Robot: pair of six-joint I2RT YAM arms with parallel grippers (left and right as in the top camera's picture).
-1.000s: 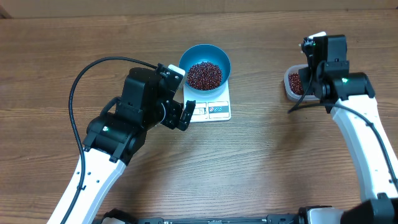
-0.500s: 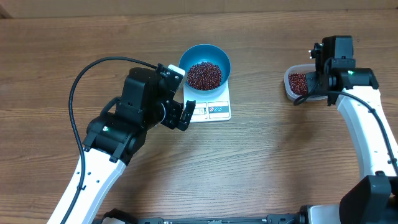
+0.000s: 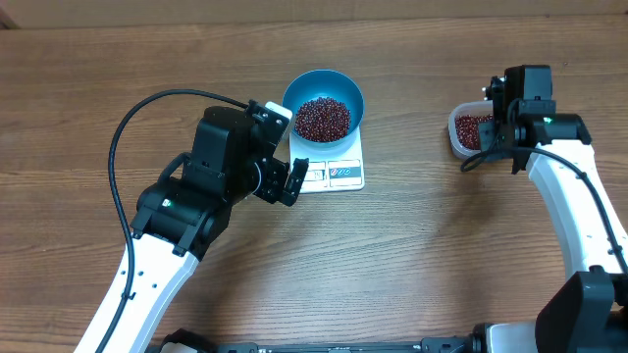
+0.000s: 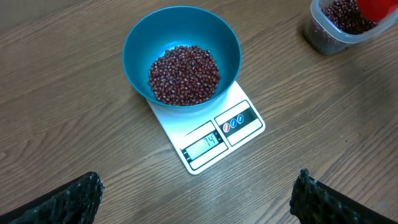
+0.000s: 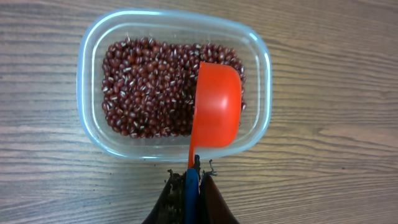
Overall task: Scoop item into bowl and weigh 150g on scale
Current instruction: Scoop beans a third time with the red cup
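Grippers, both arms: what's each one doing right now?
Left gripper: open, holding nothing.
Right gripper: shut on the orange scoop, which is over the clear tub.

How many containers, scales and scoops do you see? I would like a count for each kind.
Containers: 2, the blue bowl and the clear tub
Scales: 1, the white scale
Scoops: 1, the orange scoop
Total: 4

We see white arm links (image 3: 147, 284) with black joint housings (image 3: 231, 152), a looping black cable (image 3: 186, 93), and the left gripper's (image 4: 196, 199) rough black fingers (image 4: 62, 202).
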